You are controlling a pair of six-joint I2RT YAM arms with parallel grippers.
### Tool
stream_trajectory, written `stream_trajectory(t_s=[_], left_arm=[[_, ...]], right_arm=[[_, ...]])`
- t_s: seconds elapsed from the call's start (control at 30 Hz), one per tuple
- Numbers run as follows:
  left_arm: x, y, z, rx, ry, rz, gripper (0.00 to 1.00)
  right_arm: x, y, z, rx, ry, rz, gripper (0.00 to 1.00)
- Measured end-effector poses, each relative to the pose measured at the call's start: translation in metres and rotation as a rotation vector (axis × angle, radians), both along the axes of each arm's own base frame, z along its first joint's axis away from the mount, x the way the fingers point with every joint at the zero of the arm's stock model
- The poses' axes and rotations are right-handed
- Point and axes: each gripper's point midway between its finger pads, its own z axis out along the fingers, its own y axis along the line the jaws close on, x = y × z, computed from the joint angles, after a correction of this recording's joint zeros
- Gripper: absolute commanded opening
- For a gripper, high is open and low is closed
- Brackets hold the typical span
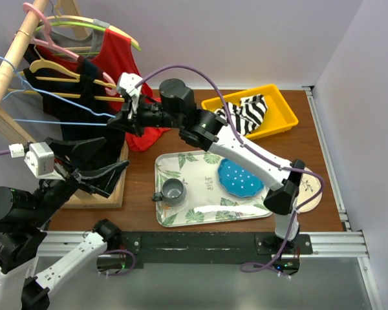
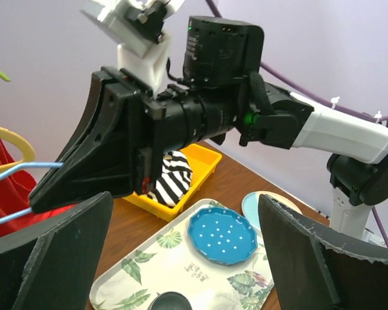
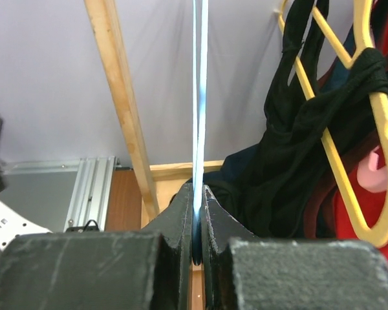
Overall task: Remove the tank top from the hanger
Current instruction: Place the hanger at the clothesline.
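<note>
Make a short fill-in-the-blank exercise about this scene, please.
1. The right gripper is shut on the ___ hanger.
2. The left gripper is ___.
3. The striped cloth lies in the ___ bin.
4. The cup on the tray is ___.
Missing words: blue; open; yellow; grey.

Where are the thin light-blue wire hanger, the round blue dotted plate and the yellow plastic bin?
thin light-blue wire hanger [image 3: 199,97], right wrist view, on the upright stretch of wire.
round blue dotted plate [image 1: 240,179], top external view, on its centre.
yellow plastic bin [image 1: 286,111], top external view, on its bare right end.
</note>
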Motion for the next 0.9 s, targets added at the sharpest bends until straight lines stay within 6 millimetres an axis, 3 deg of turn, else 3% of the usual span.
stream_trajectory(t_s=[0.13, 0.17, 0.2, 0.27, 0.3, 0.47, 0.6, 0.7, 0.77, 0.9], left_arm=[[-0.001, -0.001, 0.001, -0.001, -0.005, -0.008, 1.0], [-0.001, -0.001, 0.001, -0.001, -0.006, -0.008, 1.0], [-0.001, -0.001, 0.001, -0.001, -0.005, -0.008, 1.0], [0.0, -0.002, 0.001, 0.0, -0.003, -0.007, 1.0], [0.001, -0.002, 0.001, 0.002, -0.002, -0.006, 1.0], [0.007, -0.003, -0.001, 0.008, 0.011, 0.009, 1.0], [0.014, 0.003, -0.002, 0.005, 0.019, 0.056, 1.0], [0.02, 0.01, -0.002, -0.006, 0.026, 0.108, 1.0], [0.023, 0.015, -0.002, -0.013, 0.03, 0.141, 1.0], [0.025, 0.022, -0.001, -0.025, 0.031, 0.181, 1.0]], right_arm=[[-0.001, 0.01, -0.013, -0.023, 0.013, 0.007, 0.01], [-0.002, 0.011, -0.017, -0.034, 0.019, 0.007, 0.07], [-0.003, 0.011, -0.02, -0.043, 0.024, 0.007, 0.26], [-0.002, 0.011, -0.027, -0.06, 0.031, -0.008, 0.38], [-0.002, 0.01, -0.032, -0.07, 0.039, -0.016, 0.5], [-0.003, -0.002, -0.047, -0.118, 0.061, -0.055, 0.71], [-0.004, -0.019, -0.031, -0.115, 0.035, -0.077, 0.83], [0.001, -0.037, -0.012, -0.09, 0.011, -0.1, 0.86], [0.014, -0.051, 0.003, -0.061, 0.003, -0.126, 0.91], [0.059, -0.081, 0.026, -0.008, 0.002, -0.212, 0.99]])
